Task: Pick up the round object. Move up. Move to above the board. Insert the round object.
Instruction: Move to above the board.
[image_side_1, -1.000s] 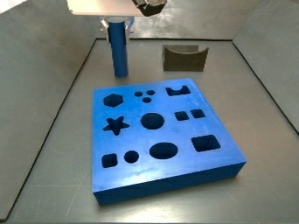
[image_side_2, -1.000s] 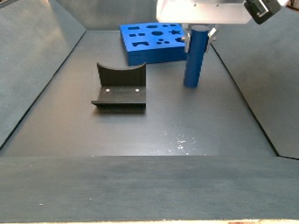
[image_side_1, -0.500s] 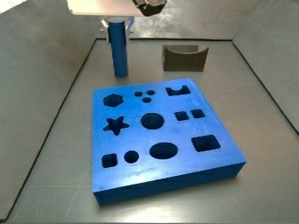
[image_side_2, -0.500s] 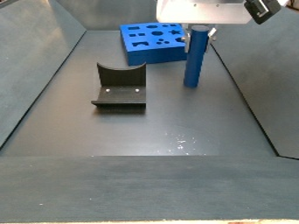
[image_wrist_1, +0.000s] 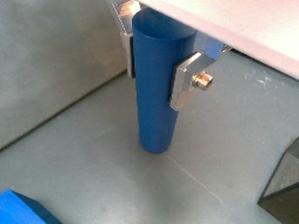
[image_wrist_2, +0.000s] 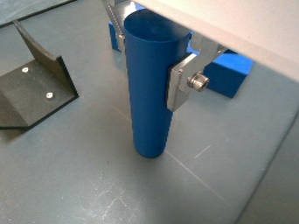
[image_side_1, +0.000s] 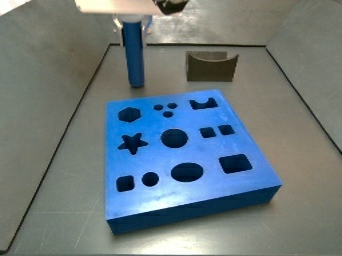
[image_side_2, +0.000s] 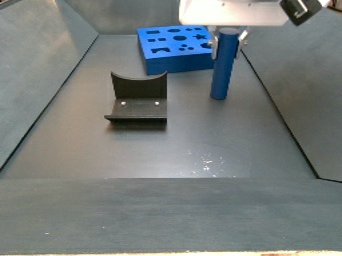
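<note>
Blue and slim, the round object (image_wrist_1: 158, 87) is standing upright with its upper end pinched between the silver fingers (image_wrist_1: 187, 80) of the gripper (image_wrist_2: 149, 54), whose plates are pressing both flanks in both wrist views. In a side view the peg (image_side_1: 135, 53) is sitting beyond the board (image_side_1: 187, 155), at about twelve o'clock from its star hole. Whether its foot is touching the floor or hanging just clear, I cannot tell. Judging by this, the lift is the step in hand: the arm should be rising straight, keeping the peg vertical and the grip firm, gaining clearance over the slab before travelling. The fixture (image_side_2: 136, 98) is standing well apart.
</note>
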